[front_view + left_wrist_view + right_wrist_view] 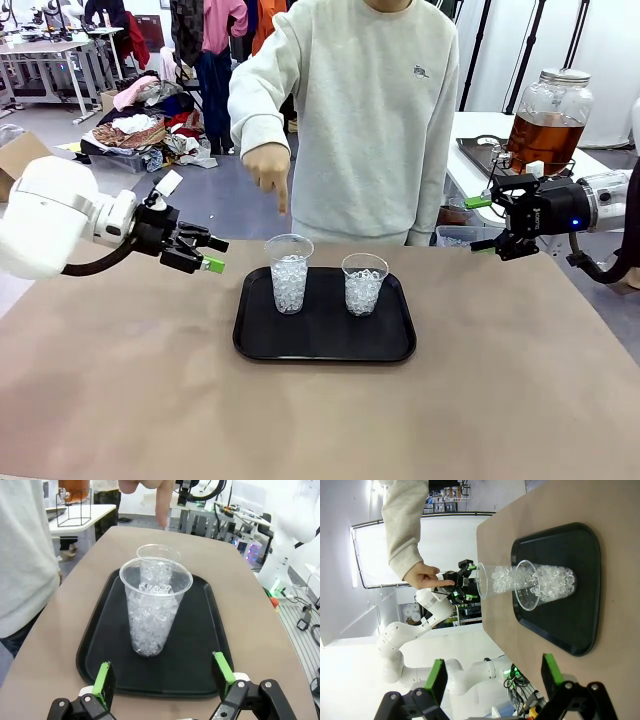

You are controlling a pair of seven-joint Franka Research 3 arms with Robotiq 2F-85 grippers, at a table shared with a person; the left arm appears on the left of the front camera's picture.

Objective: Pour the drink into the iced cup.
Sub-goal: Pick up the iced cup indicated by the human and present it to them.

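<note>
Two clear plastic cups of white ice stand on a black tray [322, 340]: a taller left cup [289, 273] and a shorter right cup [363, 284]. The amber drink [541, 137] sits in a glass dispenser jar on the side table at the back right. A person's hand [269, 168] points a finger down over the left cup. My left gripper [213, 254] hovers open just left of the tray, facing the near cup [154, 611]. My right gripper [479, 223] hangs open to the right of the tray, facing both cups [544, 583].
The person in a grey sweatshirt [370, 110] stands at the table's far edge. A white side table [475, 165] holds the jar on a wire stand. Bare brown tabletop [320, 420] stretches in front of the tray.
</note>
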